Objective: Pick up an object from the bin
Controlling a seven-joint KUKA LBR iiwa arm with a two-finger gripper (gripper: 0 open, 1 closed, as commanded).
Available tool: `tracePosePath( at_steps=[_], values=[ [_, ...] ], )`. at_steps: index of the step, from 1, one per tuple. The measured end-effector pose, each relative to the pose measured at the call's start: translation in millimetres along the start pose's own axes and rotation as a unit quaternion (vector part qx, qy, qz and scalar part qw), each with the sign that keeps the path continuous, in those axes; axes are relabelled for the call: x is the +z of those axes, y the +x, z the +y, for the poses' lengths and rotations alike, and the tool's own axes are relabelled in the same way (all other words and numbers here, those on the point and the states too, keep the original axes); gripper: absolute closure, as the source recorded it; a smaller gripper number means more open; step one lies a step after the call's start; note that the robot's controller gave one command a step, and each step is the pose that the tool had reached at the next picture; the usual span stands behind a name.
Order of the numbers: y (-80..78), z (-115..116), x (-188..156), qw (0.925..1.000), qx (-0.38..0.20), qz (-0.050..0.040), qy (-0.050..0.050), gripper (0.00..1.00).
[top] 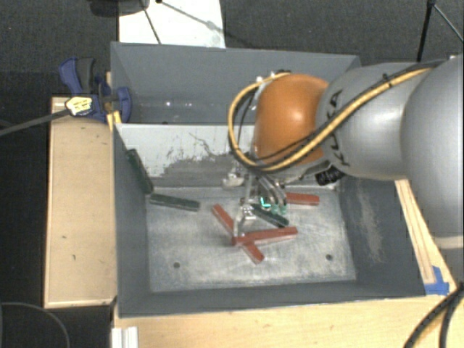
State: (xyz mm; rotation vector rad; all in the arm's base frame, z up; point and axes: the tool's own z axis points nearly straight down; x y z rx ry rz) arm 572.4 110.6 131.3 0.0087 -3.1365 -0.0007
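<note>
My gripper (255, 210) hangs low over the middle of the bin, just above a small heap of red-brown sticks. One red-brown stick (267, 233) lies flat right under the fingertips, and another (224, 219) slants to its left. The slanting stick's lower end lies nearer the front. A small green thing (278, 209) sits at the right side of the fingers; whether it is gripped I cannot make out.
Another red-brown stick (303, 199) lies to the right, partly under the arm. Two dark green bars sit at the left: one (174, 203) flat on the floor, one (139, 170) leaning along the left wall. The arm's orange cover hides the bin's back right.
</note>
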Motion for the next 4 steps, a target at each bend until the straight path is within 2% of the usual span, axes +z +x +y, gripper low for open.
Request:
tracePosePath(
  at_steps=[1, 2, 3, 4],
  values=[
    [-2.0, -0.4, -3.8, 1.0, 0.001, -0.0037, 0.0, 0.0],
    [4.6, 2.1, 55.5, 0.9999, 0.0, -0.0108, -0.002, 1.0],
    [4.7, 2.1, 55.5, 0.9999, 0.001, -0.0108, -0.002, 1.0],
    [8.6, 9.3, -102.2, 1.0, 0.003, -0.0057, -0.001, 1.0]
  ],
)
